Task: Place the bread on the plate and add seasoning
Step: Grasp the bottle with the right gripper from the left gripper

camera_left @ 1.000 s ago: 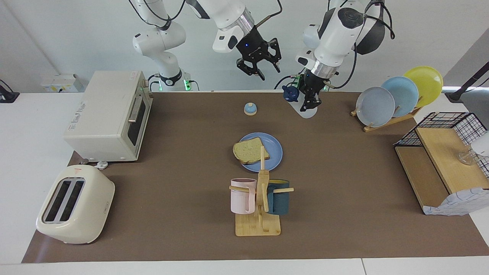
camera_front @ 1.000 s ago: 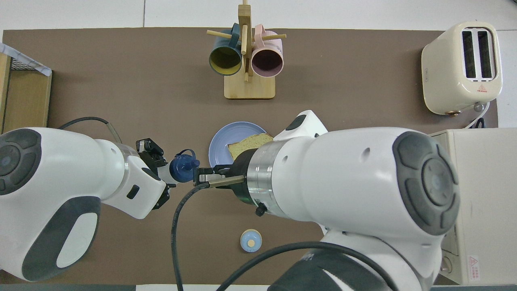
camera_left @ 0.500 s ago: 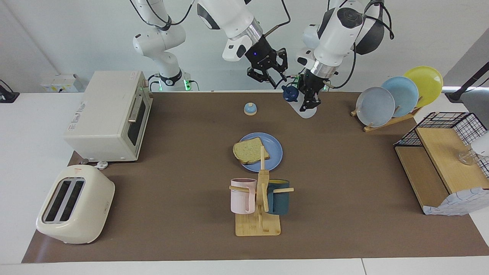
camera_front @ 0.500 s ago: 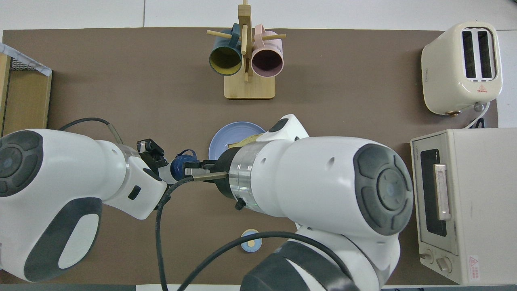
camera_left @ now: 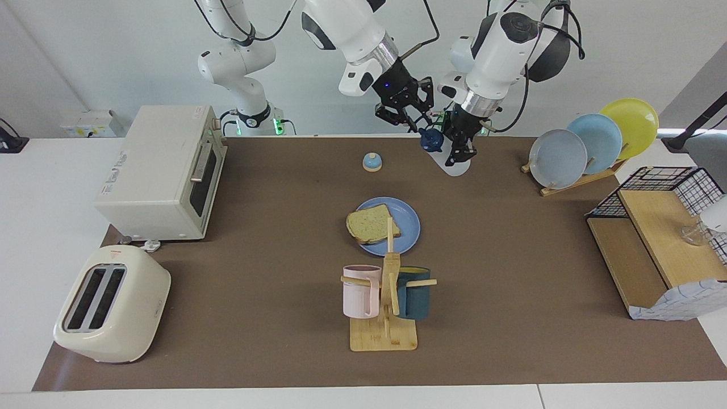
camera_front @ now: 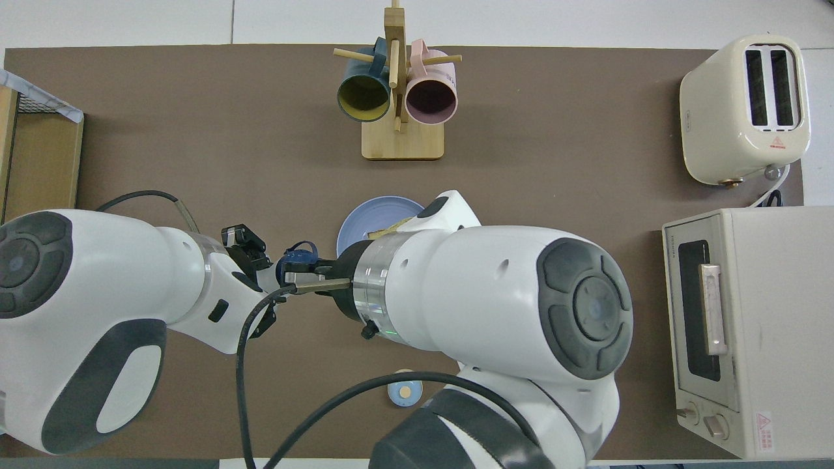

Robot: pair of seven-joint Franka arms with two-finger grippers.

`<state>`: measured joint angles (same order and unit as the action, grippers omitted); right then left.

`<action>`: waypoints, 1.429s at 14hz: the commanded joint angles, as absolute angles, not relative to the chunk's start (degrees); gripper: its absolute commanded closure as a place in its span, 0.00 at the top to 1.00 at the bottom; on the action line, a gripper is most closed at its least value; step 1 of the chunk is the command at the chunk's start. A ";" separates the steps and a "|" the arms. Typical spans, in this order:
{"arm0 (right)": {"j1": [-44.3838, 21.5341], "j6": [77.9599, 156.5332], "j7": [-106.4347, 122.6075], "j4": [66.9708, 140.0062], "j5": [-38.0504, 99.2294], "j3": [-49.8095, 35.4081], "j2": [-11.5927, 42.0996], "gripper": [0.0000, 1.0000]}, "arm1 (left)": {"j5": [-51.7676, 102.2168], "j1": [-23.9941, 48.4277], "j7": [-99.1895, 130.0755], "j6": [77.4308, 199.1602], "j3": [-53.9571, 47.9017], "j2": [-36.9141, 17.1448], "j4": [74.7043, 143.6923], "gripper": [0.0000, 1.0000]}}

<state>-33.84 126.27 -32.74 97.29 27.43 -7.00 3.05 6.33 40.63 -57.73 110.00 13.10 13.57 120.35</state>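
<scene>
1. Seasoning (camera_left: 448,153) was found off the table, clamped at its translucent body in the left gripper (camera_left: 461,149), over the brown mat (camera_left: 511,238) toward the robots' edge and somewhat toward the left arm's end.
2. Bottle axis was tilted: the pale base pointed down, slanted toward the left arm's end, and the dark navy cap (camera_left: 431,139) pointed up and toward the right arm's end.
3. Left gripper's fingers were closed together on the bottle's body, below the cap.
4. Right gripper (camera_left: 417,120) was raised at the cap, reaching in from the right arm's side; its fingertips stood at the top of the cap. Whether they had closed on the cap, or merely touched it, could not be determined from either view.
5. In the overhead view the cap (camera_front: 294,258) appeared between the two wrists, largely covered by the right gripper (camera_front: 311,268).
6. Bread (camera_left: 372,225) lay flat on the plate (camera_left: 409,230), offset toward the right arm's end, one edge overhanging the rim.
7. Plate sat mid-table, between the bell (camera_left: 372,162), which was nearer the robots, and the mug rack (camera_left: 386,307), which was farther from them.
8. Oven (camera_left: 162,170) and toaster (camera_left: 111,304) stood at the right arm's end; the plate rack (camera_left: 590,142) and wire shelf (camera_left: 659,244) at the left arm's end.
</scene>
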 commanded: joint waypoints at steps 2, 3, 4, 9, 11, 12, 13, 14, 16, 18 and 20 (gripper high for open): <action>-33.05 126.91 -33.57 96.77 28.04 -7.03 3.25 0.32 | 5.45 41.04 -56.51 111.36 13.01 15.64 122.34 0.00; -33.05 126.91 -33.57 96.77 28.04 -7.03 3.25 0.29 | 5.45 41.04 -56.51 111.36 13.01 15.64 122.34 0.00; -33.05 127.00 -33.57 96.85 28.04 -7.03 3.25 0.29 | 5.45 41.04 -56.51 111.36 13.01 15.73 122.34 0.00; -33.13 127.18 -33.66 96.77 28.04 -7.03 3.25 0.25 | 5.45 41.04 -56.25 111.36 13.01 15.73 122.34 0.00; -33.13 127.18 -33.58 96.86 28.04 -7.03 3.25 0.13 | 5.45 41.04 -56.16 111.36 13.01 15.73 122.34 0.00; -33.13 127.18 -33.57 96.77 28.04 -7.03 3.25 0.05 | 5.45 41.04 -56.16 111.36 13.01 15.73 122.34 0.00; -33.13 127.09 -33.57 96.85 28.04 -7.03 3.25 0.00 | 5.45 41.04 -56.16 111.36 13.01 15.73 122.34 0.00; -33.13 127.09 -33.66 96.86 28.04 -7.03 3.25 0.00 | 5.45 41.04 -56.16 111.36 13.01 15.73 122.34 0.00; -33.05 127.09 -33.66 96.77 28.21 -7.03 3.25 0.00 | 5.45 41.04 -56.16 111.36 13.01 15.73 122.34 0.00; -32.78 127.00 -33.66 96.59 28.83 -6.86 3.34 0.00 | 5.45 41.04 -56.16 111.36 13.01 15.73 122.34 0.00; -31.12 125.78 -34.45 94.23 29.09 -6.85 4.56 0.00 | 5.45 41.04 -56.16 111.36 13.01 15.73 122.34 0.00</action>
<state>-33.03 126.32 -33.03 96.90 27.83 -6.70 3.06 6.20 40.63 -56.99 110.51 13.13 13.69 120.46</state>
